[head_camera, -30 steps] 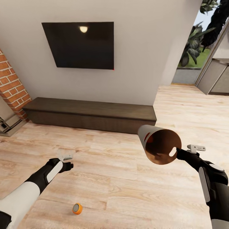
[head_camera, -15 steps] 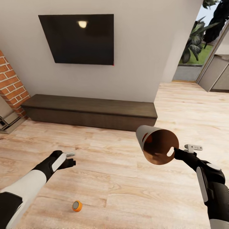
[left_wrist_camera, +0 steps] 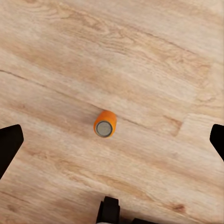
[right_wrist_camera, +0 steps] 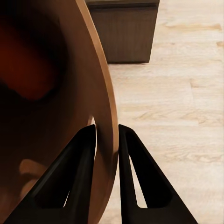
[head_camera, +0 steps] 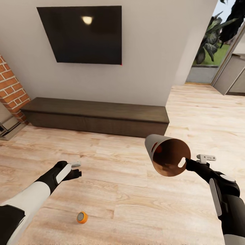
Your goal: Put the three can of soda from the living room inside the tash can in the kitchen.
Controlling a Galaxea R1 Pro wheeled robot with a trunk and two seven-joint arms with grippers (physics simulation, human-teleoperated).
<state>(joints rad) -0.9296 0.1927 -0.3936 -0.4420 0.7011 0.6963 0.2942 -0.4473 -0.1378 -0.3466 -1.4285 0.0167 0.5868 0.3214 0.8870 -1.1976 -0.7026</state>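
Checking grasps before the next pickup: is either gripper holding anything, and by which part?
The right gripper pinches the trash can by its rim wall, one finger inside, one outside. The left gripper is open and empty above the orange soda can.

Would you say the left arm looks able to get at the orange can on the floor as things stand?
Probably yes: the left gripper hangs open above the orange can, with only bare wood floor between them.

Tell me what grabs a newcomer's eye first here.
The copper-lined trash can, tipped on its side with its mouth toward the camera, its rim pinched by the right claw. Next, the lone orange soda can on the wood floor, below the open left claw.
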